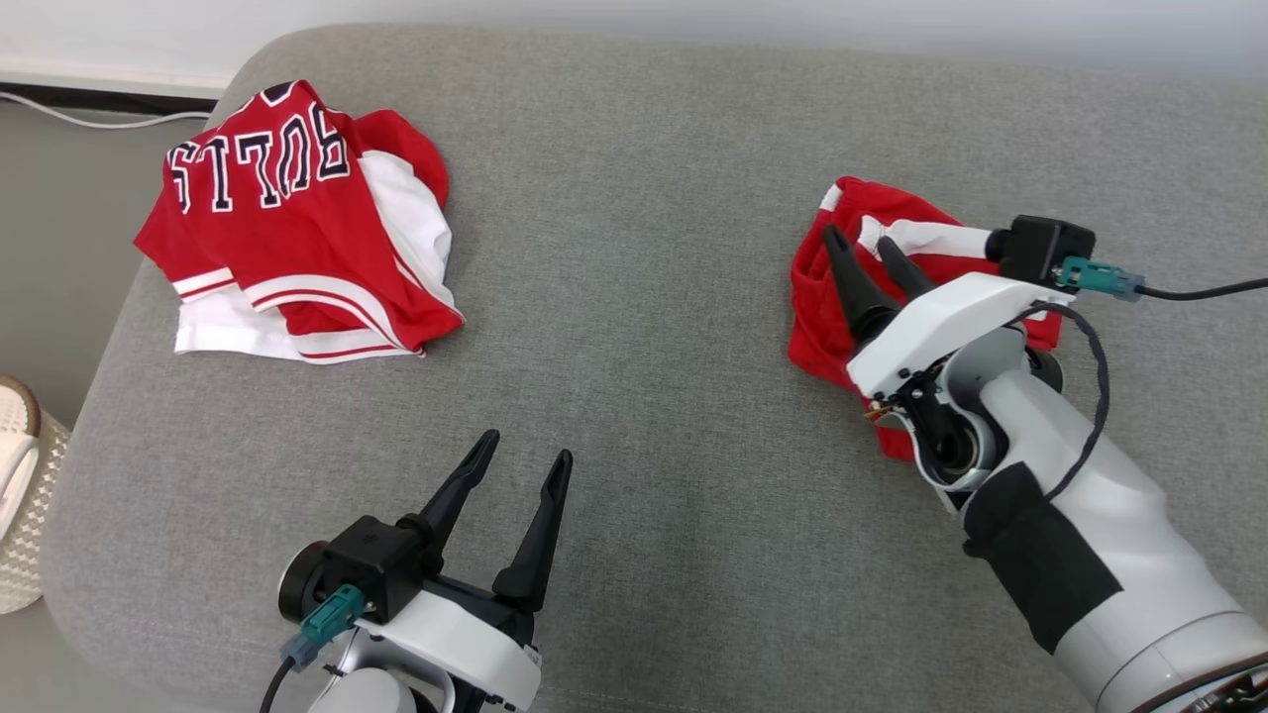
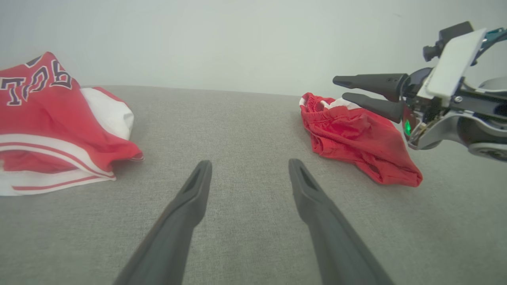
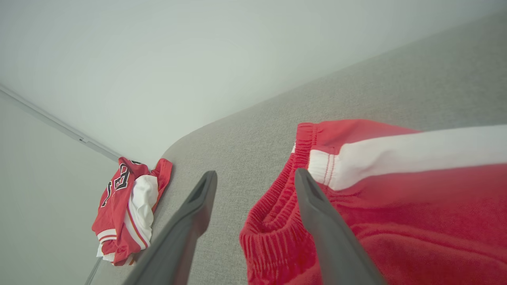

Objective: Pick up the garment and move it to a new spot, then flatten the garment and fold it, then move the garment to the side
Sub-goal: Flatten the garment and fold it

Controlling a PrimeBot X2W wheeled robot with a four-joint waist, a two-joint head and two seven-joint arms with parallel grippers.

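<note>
The grey upholstered cushion (image 1: pixel 634 198) is the work surface. A red-and-white jersey (image 1: pixel 287 218) with dark lettering lies bunched near its far left corner. The garment that seems to be in hand, a pair of red shorts (image 1: pixel 822 317), lies crumpled on the cushion's right side, well apart from the jersey. The right gripper (image 1: pixel 858 236) hangs over the shorts with its jaws spread and nothing between them; whether a finger brushes the cloth I cannot tell. The left gripper (image 1: pixel 528 446) is low over bare cushion at the near edge, its jaws also spread and empty. The shorts look light, limp and thin, so they will likely sag and bunch when lifted, and a pinch on one loose layer may slip. The gathered elastic waistband (image 3: pixel 273 213) beside the white side stripe (image 3: pixel 396 154) looks the thickest, firmest place to pinch.
</note>
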